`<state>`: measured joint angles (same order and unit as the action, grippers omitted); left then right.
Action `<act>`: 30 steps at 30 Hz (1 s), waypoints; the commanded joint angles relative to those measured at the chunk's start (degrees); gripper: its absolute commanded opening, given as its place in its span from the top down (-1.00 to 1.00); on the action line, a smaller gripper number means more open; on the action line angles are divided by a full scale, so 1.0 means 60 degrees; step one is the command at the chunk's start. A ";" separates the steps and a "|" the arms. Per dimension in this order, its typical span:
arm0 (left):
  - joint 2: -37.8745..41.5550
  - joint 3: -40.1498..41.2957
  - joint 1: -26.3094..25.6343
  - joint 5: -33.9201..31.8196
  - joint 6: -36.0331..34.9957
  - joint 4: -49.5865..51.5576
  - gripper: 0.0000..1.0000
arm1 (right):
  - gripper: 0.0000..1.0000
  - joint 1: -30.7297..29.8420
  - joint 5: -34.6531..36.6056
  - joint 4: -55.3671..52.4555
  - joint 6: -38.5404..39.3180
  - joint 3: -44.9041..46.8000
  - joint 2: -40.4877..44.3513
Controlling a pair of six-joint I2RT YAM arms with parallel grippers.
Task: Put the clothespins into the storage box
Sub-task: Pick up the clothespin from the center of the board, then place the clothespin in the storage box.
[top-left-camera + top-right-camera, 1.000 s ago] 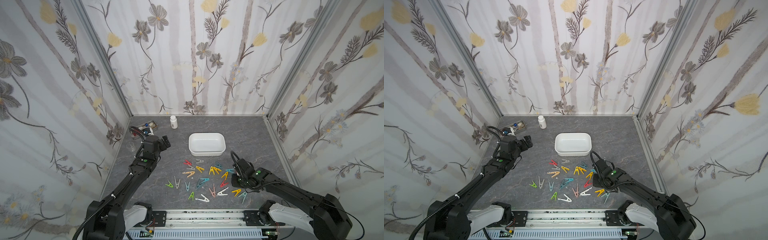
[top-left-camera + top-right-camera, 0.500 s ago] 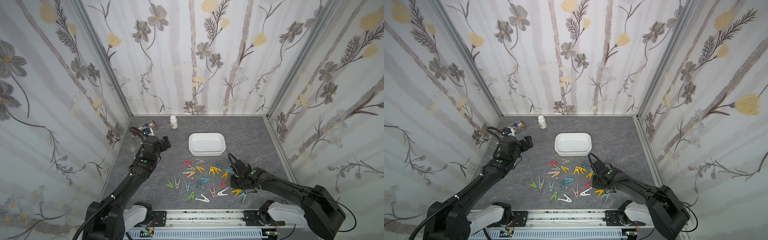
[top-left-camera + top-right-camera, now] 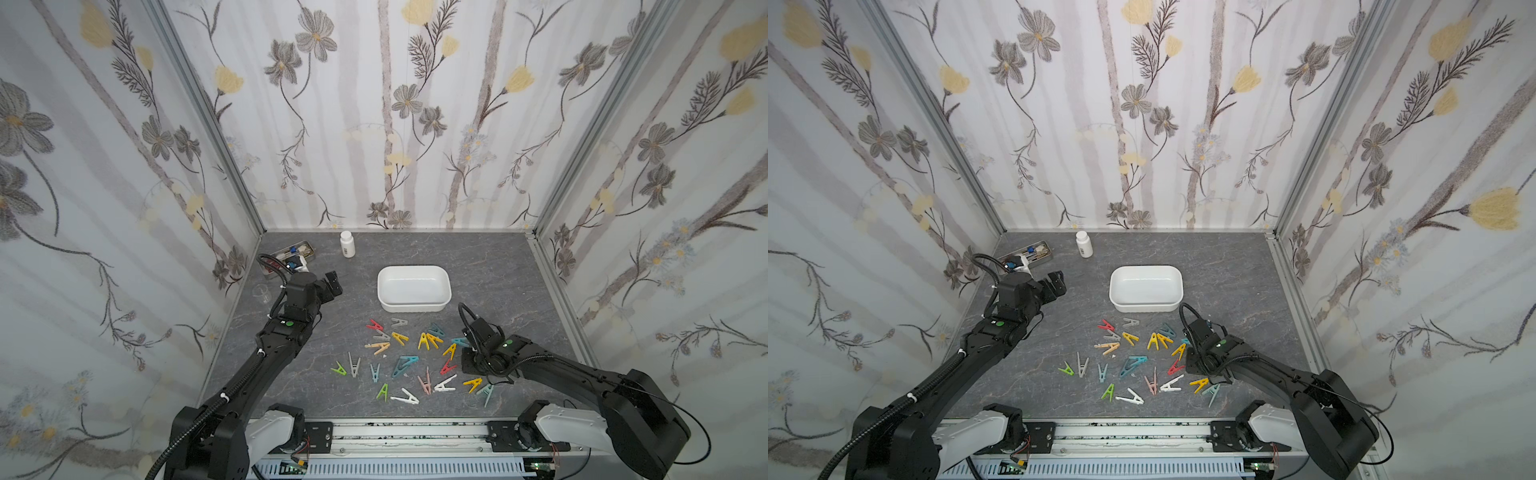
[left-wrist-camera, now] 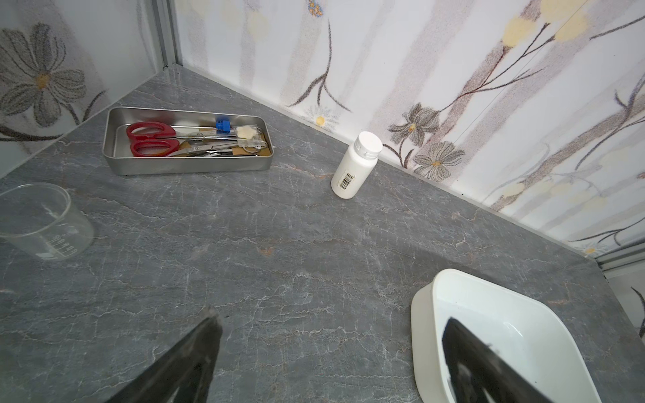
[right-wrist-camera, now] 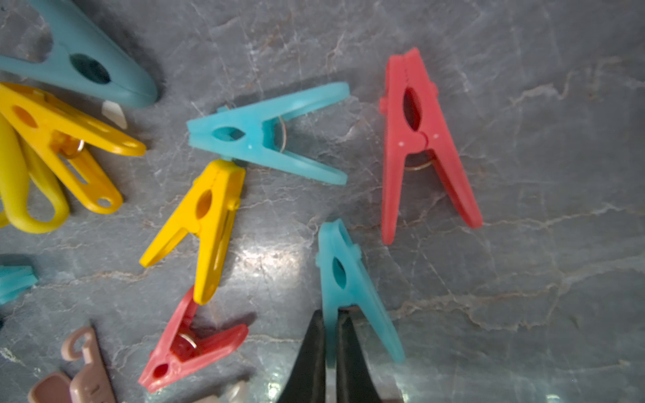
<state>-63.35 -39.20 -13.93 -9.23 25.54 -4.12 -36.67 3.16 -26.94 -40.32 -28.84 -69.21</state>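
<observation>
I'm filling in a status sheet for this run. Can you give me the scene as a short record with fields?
storage box: empty, no pins inside
clothespins: scattered on the table in front of the box
right gripper: shut on one leg of a teal clothespin
left gripper: open, empty, over bare table beside the box
other items: metal tray, white bottle, clear beaker

Both top views overlook the whole table (image 3: 498, 266) from high; wrist cameras view patches closer.
</observation>
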 commanded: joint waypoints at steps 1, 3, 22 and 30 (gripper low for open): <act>0.0107 0.0051 -0.0006 -0.0014 0.0253 -0.0178 -1.00 | 0.94 0.0012 -0.0039 -0.0255 0.0067 0.0079 0.0082; 0.0129 0.0064 -0.0007 0.0026 0.0325 -0.0203 -1.00 | 1.00 0.0017 -0.0160 -0.0439 0.0080 0.0014 0.0248; -0.1877 -0.2373 -0.0007 0.0526 0.0792 0.2898 -1.00 | 1.00 0.0100 -0.2189 -0.1456 0.1798 -0.6715 -0.1586; -0.1644 -0.2210 -0.0014 0.0548 0.0905 0.3889 -1.00 | 1.00 0.0586 -0.3436 -0.0302 0.2868 -0.9221 -0.4584</act>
<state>-73.80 -52.58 -14.06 -6.13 30.00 15.84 -34.20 -13.21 -30.98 -26.74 -82.21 -92.55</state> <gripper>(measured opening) 0.997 0.050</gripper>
